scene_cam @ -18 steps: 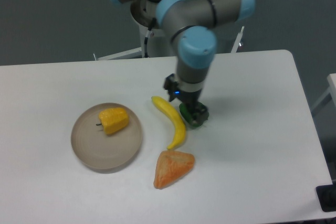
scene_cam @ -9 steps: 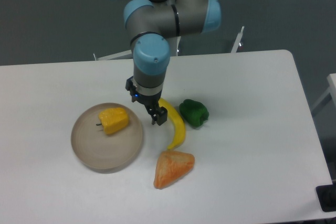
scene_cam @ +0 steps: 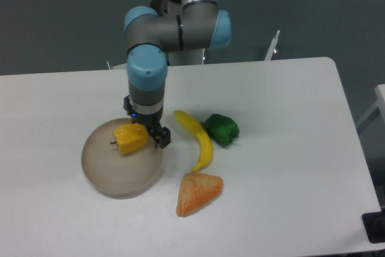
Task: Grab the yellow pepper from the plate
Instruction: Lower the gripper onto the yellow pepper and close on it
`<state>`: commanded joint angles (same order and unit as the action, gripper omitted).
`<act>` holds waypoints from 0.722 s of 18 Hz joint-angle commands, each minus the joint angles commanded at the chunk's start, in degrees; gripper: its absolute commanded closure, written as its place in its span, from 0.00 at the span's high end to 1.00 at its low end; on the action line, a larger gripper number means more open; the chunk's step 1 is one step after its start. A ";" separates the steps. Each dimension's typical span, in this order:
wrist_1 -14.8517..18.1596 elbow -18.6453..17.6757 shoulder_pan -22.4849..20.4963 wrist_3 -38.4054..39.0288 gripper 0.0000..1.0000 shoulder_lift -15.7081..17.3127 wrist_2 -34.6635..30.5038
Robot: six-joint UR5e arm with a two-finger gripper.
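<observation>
The yellow pepper (scene_cam: 130, 138) lies on the upper part of the beige-grey plate (scene_cam: 120, 176), its dark stem pointing left. My gripper (scene_cam: 148, 132) hangs over the plate's upper right rim, right beside the pepper and well above it. One dark finger (scene_cam: 162, 138) shows just to the pepper's right. The other finger shows at the pepper's upper edge. The jaws look open, and nothing is held between them.
A yellow banana (scene_cam: 196, 138) lies to the right of the plate, with a green pepper (scene_cam: 221, 129) beside it. An orange wedge (scene_cam: 198, 192) sits below the banana. The arm rises from the gripper toward the table's back edge.
The gripper left the green pepper on the table, swung left over the banana, and now sits at the yellow pepper's right side over the plate.
</observation>
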<state>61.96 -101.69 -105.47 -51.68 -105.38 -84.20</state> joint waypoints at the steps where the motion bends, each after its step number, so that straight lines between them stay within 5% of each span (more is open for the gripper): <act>1: 0.00 -0.09 0.44 0.18 1.00 -0.26 0.00; 13: -2.29 0.00 3.70 2.73 1.00 -3.34 -0.09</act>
<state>59.68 -101.69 -101.78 -48.96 -108.72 -84.29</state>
